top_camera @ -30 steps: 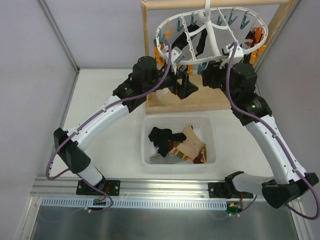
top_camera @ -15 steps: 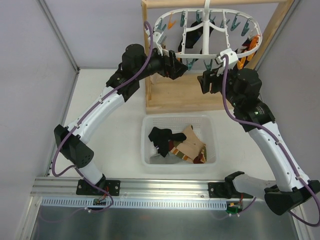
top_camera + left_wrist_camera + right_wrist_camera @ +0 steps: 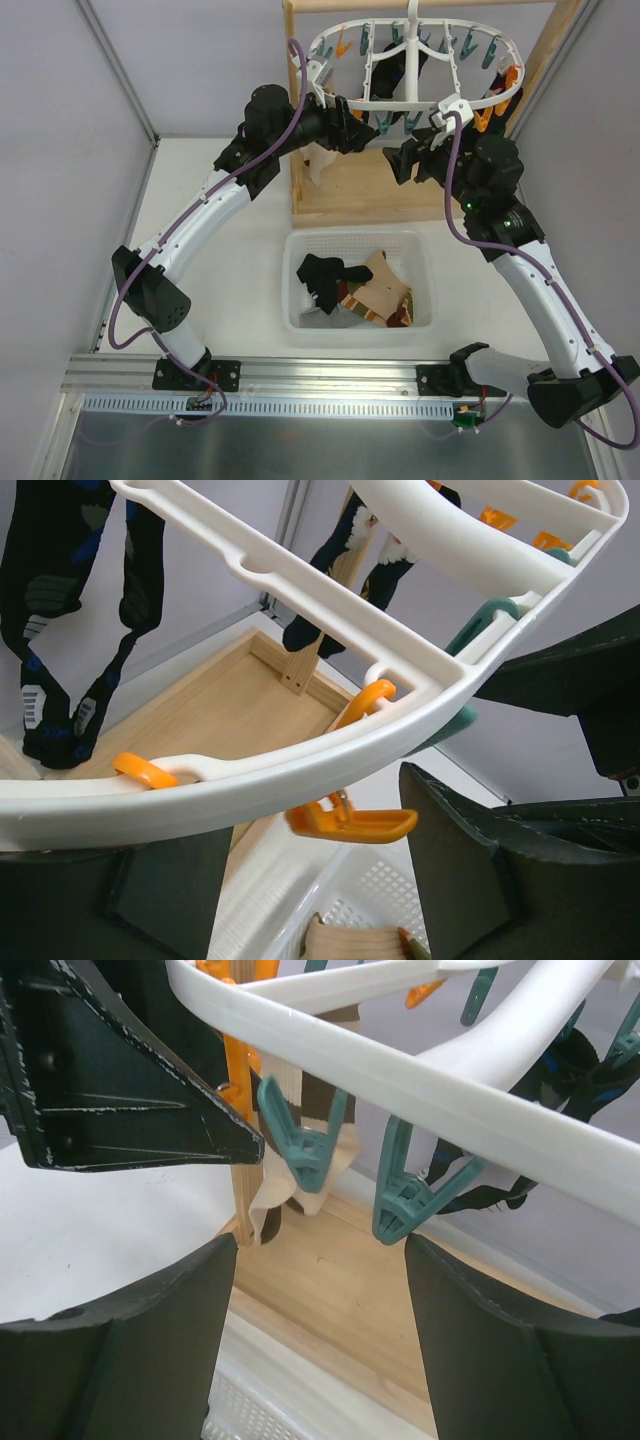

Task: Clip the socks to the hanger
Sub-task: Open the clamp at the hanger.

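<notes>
The white oval hanger [image 3: 415, 58] hangs from the wooden stand, with orange and teal clothespins round its ring. A tan sock [image 3: 322, 162] hangs from its left side, held by a teal pin [image 3: 305, 1150]. Black socks with blue and white marks [image 3: 60, 630] hang further in. My left gripper [image 3: 352, 132] is open just under the ring [image 3: 300, 750], with an orange pin [image 3: 350, 822] between its jaws but untouched. My right gripper [image 3: 403, 157] stands open and empty below a second teal pin [image 3: 405, 1195]. More socks [image 3: 350, 285] lie in the basket.
The white mesh basket [image 3: 300, 300] sits in front of the wooden stand's base [image 3: 370, 195]. The stand's uprights [image 3: 291, 110] flank the hanger. The left gripper's dark body [image 3: 100, 1080] is close to the right gripper's left side.
The hanger has swung back from a tilt to level. Both grippers have shifted a little under it, the left one up and left. The tan sock now hangs free. Right jaws widened, left jaws narrowed.
</notes>
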`<state>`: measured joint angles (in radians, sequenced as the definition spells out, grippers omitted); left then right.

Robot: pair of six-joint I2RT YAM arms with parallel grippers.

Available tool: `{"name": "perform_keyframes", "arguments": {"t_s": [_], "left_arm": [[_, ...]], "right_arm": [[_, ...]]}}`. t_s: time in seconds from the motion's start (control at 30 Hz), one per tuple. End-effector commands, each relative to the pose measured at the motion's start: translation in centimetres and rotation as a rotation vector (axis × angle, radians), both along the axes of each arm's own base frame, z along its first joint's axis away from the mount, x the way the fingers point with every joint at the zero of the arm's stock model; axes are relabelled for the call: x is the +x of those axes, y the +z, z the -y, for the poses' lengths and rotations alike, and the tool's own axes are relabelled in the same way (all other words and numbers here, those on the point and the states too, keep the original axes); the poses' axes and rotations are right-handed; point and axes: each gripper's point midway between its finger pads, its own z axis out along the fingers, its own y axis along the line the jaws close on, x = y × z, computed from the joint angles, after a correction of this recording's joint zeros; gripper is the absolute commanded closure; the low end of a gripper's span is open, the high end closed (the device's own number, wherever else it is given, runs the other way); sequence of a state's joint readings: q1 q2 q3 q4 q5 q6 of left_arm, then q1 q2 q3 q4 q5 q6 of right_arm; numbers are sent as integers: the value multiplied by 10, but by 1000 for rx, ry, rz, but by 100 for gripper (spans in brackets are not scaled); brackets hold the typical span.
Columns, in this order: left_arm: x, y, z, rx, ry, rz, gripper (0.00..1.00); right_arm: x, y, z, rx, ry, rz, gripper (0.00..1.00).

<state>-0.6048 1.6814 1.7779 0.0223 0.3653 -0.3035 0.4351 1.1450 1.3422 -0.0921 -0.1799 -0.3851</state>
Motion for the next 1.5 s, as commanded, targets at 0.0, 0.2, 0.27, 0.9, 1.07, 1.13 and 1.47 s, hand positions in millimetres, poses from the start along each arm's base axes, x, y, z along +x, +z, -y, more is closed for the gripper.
{"name": "perform_keyframes", "arguments": {"t_s": [0.0,0.2,0.27,0.9,1.07,1.13,1.47], "left_arm": [[-7,44,0,-68,-32,122,38],[-5,43,-1,-66,-21,125,48],[-5,43,-1,-65,-21,129,50],[-6,43,-8,-67,7,147,69],[-8,43,-9,-65,3,150,74],[-9,44,-9,-66,3,153,75],[-13,48,-12,-69,0,164,77]], "right_arm": [[0,32,1,66,-2,85,28],[-16,31,-6,71,68,57,29],[-28,31,-3,80,78,45,29],[-51,62,-16,112,99,67,31],[-32,63,-25,46,55,94,30],[-25,68,-23,48,9,91,30],[-7,72,-3,41,-160,113,28]]}}
